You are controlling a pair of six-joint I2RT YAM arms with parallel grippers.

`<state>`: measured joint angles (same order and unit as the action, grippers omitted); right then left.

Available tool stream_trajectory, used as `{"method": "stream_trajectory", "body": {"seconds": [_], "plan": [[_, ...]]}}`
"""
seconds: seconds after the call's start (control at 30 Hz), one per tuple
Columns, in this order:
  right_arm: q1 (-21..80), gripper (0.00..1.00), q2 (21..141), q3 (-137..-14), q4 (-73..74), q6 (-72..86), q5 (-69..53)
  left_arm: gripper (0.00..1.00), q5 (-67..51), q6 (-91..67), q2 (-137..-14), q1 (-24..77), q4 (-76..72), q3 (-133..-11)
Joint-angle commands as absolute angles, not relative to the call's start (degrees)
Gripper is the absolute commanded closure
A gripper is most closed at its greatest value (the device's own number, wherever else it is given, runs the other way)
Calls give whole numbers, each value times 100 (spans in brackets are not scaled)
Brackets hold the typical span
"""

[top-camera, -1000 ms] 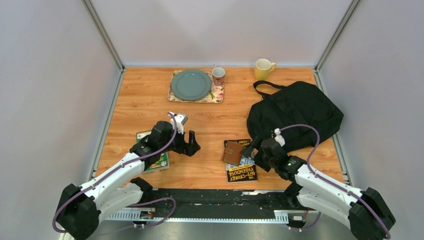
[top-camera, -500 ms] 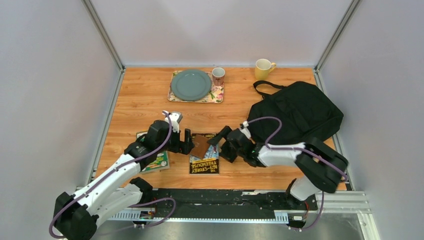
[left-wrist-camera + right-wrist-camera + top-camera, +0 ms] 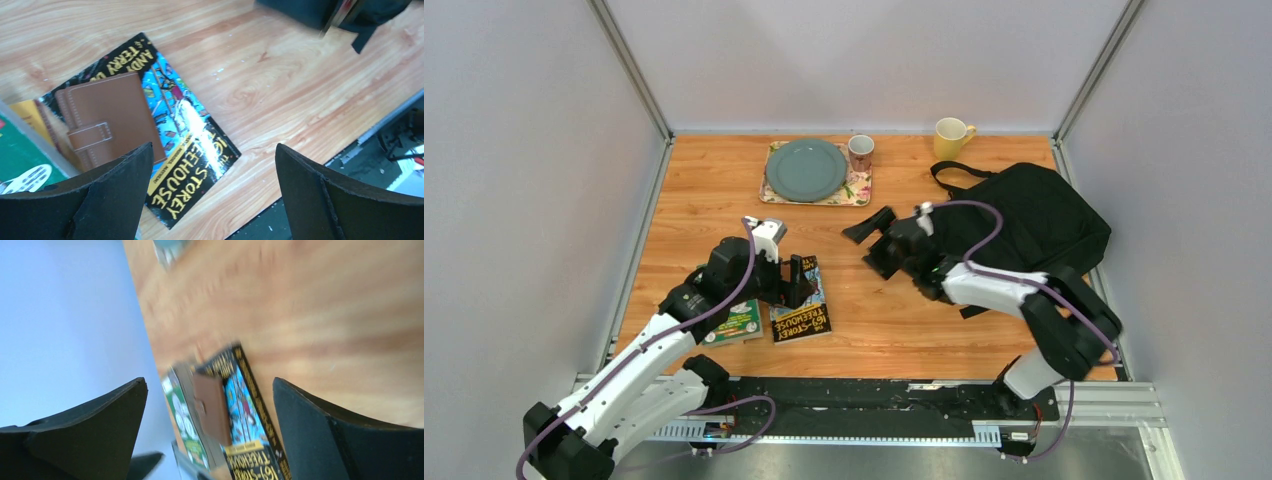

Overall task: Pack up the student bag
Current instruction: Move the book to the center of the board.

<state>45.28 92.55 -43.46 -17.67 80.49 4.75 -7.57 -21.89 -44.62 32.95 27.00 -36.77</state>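
Observation:
The student bag (image 3: 1024, 225), large, black and soft, lies at the right of the table with a strap toward the far side. A black-and-blue book (image 3: 802, 312) lies left of centre, with a brown wallet (image 3: 107, 117) resting on it. My left gripper (image 3: 802, 283) hovers open just over the book's far end, holding nothing. The right gripper (image 3: 867, 228) is open and empty, raised mid-table to the left of the bag. Its blurred wrist view shows the book (image 3: 245, 405) and the wallet (image 3: 212, 407) between its fingers.
A green book (image 3: 736, 322) lies against the black-and-blue book's left side. At the far side, a floral placemat (image 3: 856, 192) carries a grey-green plate (image 3: 806, 168), with a patterned mug (image 3: 860, 152) beside the plate. A yellow mug (image 3: 950, 137) stands beyond the bag. Grey walls close in the table.
The book with the wallet has slid left, from in front of the right arm to beside the green book. The right gripper swept left, then pulled away toward the far side.

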Motion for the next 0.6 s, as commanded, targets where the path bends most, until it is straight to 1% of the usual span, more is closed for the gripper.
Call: {"method": "stream_trajectory", "body": {"seconds": [0.0, 0.07, 0.1, 0.17, 0.23, 0.3, 0.33, 0.43, 0.57], "plan": [[3815, 0, 7799, -4578, -230, 6358, 1449, 2, -1301, -2338, -4736, 3541, 1988, -3586], [3692, 0, 7481, -4728, 365, 5715, 1669, 2, -1065, -2425, -5069, 3796, 1759, -3568], [3683, 0, 7192, -4816, 474, 5487, 1740, 2, -1003, -2461, -5202, 4093, 1505, -3577], [3657, 0, 6910, -4965, 1165, 5126, 2257, 2, -687, -2592, -5605, 4340, 1311, -3638], [3595, 0, 6488, -4975, 1475, 4923, 2722, 2, -563, -2645, -5861, 4640, 924, -3665], [3262, 0, 6128, -4905, 1854, 4922, 2707, 2, -624, -2707, -6318, 4781, 451, -3682], [2965, 0, 6030, -4791, 1941, 4974, 2559, 2, -641, -2724, -6511, 4903, 457, -3752], [2585, 0, 5670, -4536, 2162, 5159, 2251, 2, -720, -2900, -7415, 4974, 106, -3911], [2444, 0, 5335, -4281, 2354, 5300, 2259, 3, -642, -3234, -7979, 4966, -140, -3841]]}}
